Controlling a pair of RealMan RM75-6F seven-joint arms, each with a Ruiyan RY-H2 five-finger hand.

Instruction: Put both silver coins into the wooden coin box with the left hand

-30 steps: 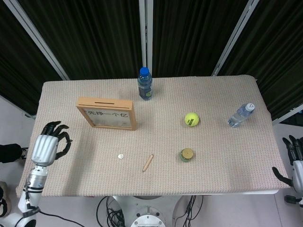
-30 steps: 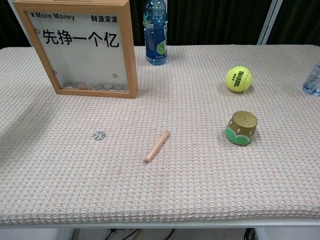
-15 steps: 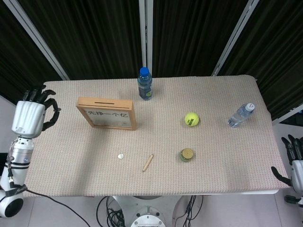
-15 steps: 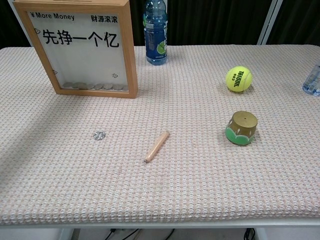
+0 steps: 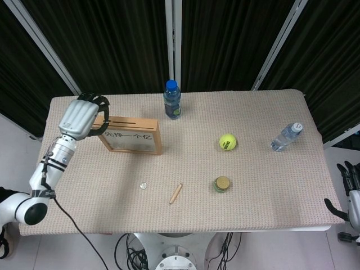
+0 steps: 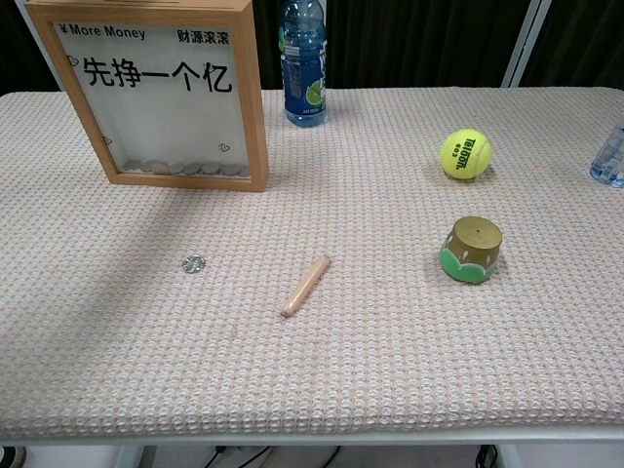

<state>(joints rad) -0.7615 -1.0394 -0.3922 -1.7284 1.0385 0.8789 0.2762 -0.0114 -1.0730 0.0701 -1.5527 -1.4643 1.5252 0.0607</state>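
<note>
**Left hand swinging in over the coin box**

The left hand [image 5: 83, 116] is arriving above the left end of the wooden coin box [image 5: 130, 135], having swept up from the table's near-left edge within the last second; its fingers are curling downward, but whether they are pinching a coin I cannot tell. One silver coin [image 6: 193, 261] is lying on the cloth in front of the box, just left of the wooden stick [image 6: 305, 286] (a few coins are already showing behind the box's glass). The right hand [image 5: 350, 191] is hanging off the table's right edge, fingers apart and gripping nothing. Judging by this, a drop at the slot may be starting while one coin is waiting
</note>
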